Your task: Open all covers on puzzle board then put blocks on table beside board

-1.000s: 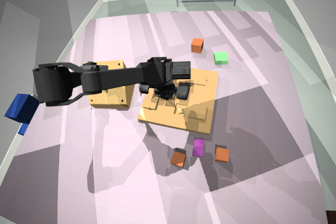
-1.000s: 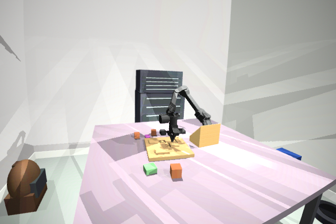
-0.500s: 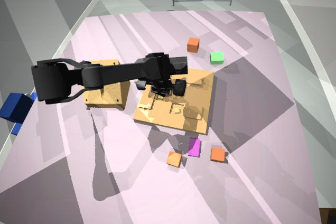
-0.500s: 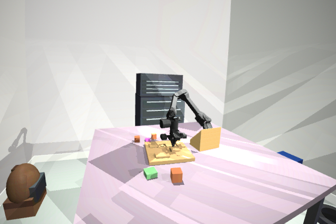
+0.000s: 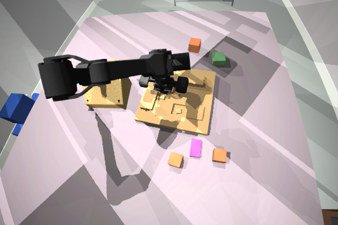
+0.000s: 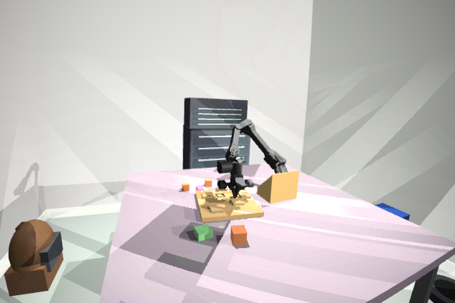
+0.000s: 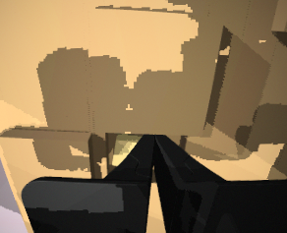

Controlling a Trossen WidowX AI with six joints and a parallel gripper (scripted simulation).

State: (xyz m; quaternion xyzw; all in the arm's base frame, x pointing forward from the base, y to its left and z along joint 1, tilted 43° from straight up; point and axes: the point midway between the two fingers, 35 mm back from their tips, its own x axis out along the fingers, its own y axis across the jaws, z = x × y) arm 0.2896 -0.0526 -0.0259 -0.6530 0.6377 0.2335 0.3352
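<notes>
No readable text, label, brand, number or sign appears in any view. Around the puzzle board (image 5: 200,127) (image 6: 231,215) (image 7: 150,29), nothing legible shows: the loose blocks near it, the wedge-shaped wooden block (image 5: 109,95) (image 6: 285,187) beside it, and the dark drawer cabinet (image 6: 217,141) beyond it in the exterior view carry no lettering that can be made out.

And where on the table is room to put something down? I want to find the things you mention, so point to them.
Top view: right of the board (image 5: 203,128) (image 6: 253,213), between green block (image 5: 218,58) (image 6: 203,232) and lower-right orange block (image 5: 219,155) (image 6: 185,186); also between wedge (image 5: 114,95) (image 6: 283,187) and lower-left orange block (image 5: 175,159) (image 6: 208,182). Crowded: around purple block (image 5: 195,148) (image 6: 199,188), under gripper (image 5: 165,92) (image 6: 235,195) (image 7: 152,138).
</notes>
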